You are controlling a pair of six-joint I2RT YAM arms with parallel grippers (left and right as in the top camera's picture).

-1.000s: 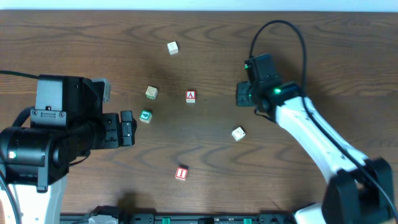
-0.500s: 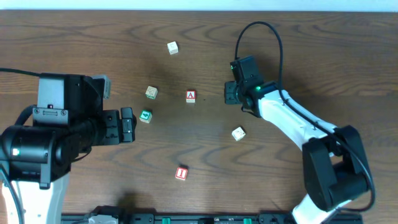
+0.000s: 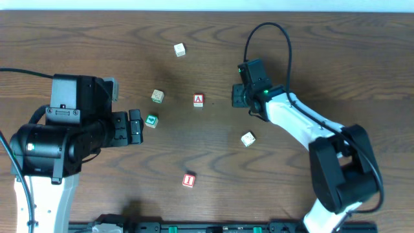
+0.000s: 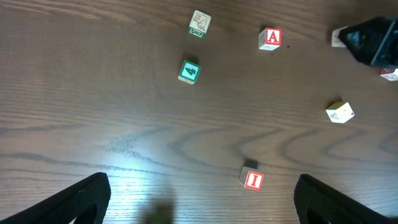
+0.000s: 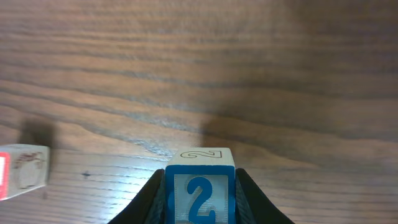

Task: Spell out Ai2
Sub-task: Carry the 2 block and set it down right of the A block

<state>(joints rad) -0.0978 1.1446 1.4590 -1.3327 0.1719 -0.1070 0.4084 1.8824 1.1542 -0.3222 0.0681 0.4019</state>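
Gripping the "2" cube (image 5: 200,196) between closed jaws, the right gripper (image 3: 237,96) holds it near the "A" cube (image 3: 198,99), apparently leaving room for the "I" cube (image 3: 188,180), while the left gripper (image 3: 135,126) hovers wide open and empty.

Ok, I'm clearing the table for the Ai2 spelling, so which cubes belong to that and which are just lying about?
Needed: red A cube; red I cube; blue 2 cube.
Lying about: green cube; pale cube beside it; pale cube farthest back; pale cube right of the I.
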